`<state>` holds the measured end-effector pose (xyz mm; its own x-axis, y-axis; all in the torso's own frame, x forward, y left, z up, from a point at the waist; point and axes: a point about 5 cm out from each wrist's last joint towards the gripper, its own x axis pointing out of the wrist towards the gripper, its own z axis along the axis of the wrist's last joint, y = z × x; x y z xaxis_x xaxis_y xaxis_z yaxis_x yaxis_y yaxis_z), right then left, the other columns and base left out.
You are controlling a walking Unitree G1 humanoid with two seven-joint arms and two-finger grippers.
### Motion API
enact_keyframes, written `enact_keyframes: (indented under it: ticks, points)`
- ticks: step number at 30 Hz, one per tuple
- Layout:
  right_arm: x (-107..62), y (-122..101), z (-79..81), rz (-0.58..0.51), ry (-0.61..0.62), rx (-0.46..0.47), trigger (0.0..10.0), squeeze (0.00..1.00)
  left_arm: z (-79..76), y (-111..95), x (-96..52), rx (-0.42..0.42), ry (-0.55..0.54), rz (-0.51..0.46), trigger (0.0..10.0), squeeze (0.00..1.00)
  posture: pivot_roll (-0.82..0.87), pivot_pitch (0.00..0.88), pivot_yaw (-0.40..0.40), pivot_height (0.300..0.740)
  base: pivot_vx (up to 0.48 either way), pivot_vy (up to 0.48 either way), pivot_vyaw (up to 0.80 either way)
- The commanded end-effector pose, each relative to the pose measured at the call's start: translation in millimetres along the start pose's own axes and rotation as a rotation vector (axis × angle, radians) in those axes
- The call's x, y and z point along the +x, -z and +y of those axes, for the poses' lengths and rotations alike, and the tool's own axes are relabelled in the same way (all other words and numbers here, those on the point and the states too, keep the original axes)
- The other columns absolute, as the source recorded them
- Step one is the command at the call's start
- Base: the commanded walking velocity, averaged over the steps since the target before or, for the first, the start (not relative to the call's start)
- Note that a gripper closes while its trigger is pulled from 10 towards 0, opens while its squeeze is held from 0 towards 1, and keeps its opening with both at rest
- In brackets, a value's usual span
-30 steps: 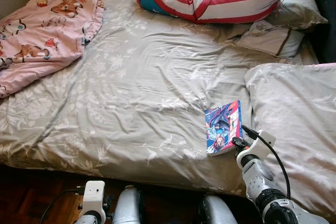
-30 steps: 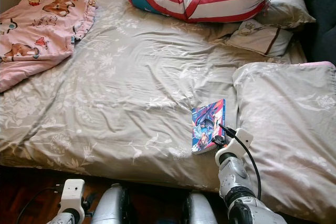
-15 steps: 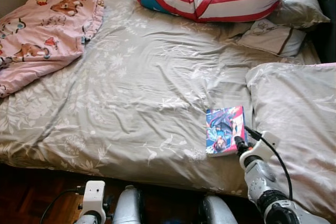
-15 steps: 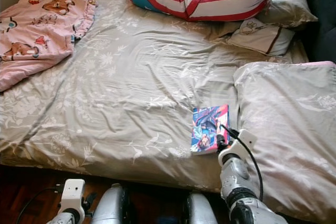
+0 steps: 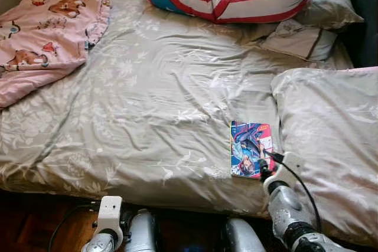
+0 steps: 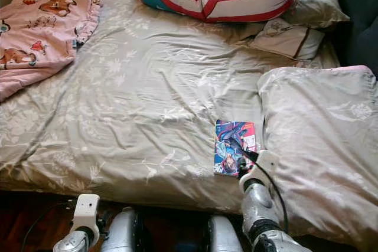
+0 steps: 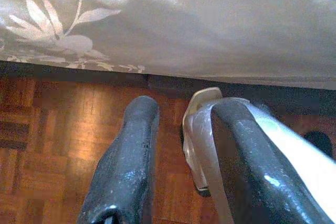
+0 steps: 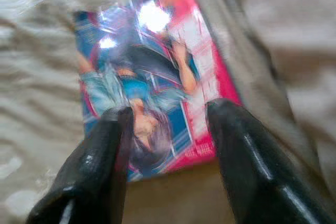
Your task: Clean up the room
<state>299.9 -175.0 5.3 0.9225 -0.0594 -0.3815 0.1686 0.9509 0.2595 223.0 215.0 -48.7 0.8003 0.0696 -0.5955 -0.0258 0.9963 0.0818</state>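
The right tool (image 8: 163, 129), fingers spread, hovers over the book's (image 5: 248, 156) near edge; the book lies flat, long axis pointing away across the bed (image 5: 153, 104).

The left tool (image 7: 173, 145), parted, hangs idle.

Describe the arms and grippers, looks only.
Silver metal arms. Right arm has ribbed joints, a white wrist block and a looping black cable. Right gripper has two long, glossy black fingers. Left gripper looks the same.

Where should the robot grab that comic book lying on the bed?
Probably the comic book's near short edge, approached from the near side of the bed. It lies flat on the soft duvet, that edge facing the open right end effector; the pillow crowds its right side.
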Motion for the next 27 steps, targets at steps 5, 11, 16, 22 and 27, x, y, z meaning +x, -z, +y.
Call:
enact_keyframes:
  ticks: [5,11,16,22,27]
  points:
    - [-0.6,-2,21.1,-0.038,-0.165,-0.130,10.0,0.00,-7.1,4,1.7,-0.017,-0.003,0.053,10.0,0.00,-0.08,0.121,-0.030,0.685,0.000,0.000,0.00]
    - [-9.6,25,4.6,0.110,-0.137,-0.230,10.0,0.00,-10.2,-4,6.1,-0.055,-0.019,0.051,10.0,0.00,-0.10,0.058,-0.050,0.730,0.000,0.000,0.00]
    - [-27.5,59,-18.7,0.276,-0.050,-0.238,10.0,0.00,-10.1,-8,8.4,-0.063,-0.026,0.053,10.0,0.00,-0.10,0.023,-0.052,0.740,0.000,0.000,0.00]
    - [-58.1,102,-41.4,0.489,0.056,-0.229,10.0,0.00,-9.5,-5,8.2,-0.057,-0.037,0.080,10.0,0.00,-0.10,0.000,-0.046,0.740,0.000,0.000,0.00]
    - [-76.4,119,-57.6,0.533,0.196,-0.068,10.0,0.00,-6.9,3,5.5,-0.078,-0.059,0.113,10.0,0.00,-0.11,0.000,-0.036,0.740,0.000,0.000,0.00]
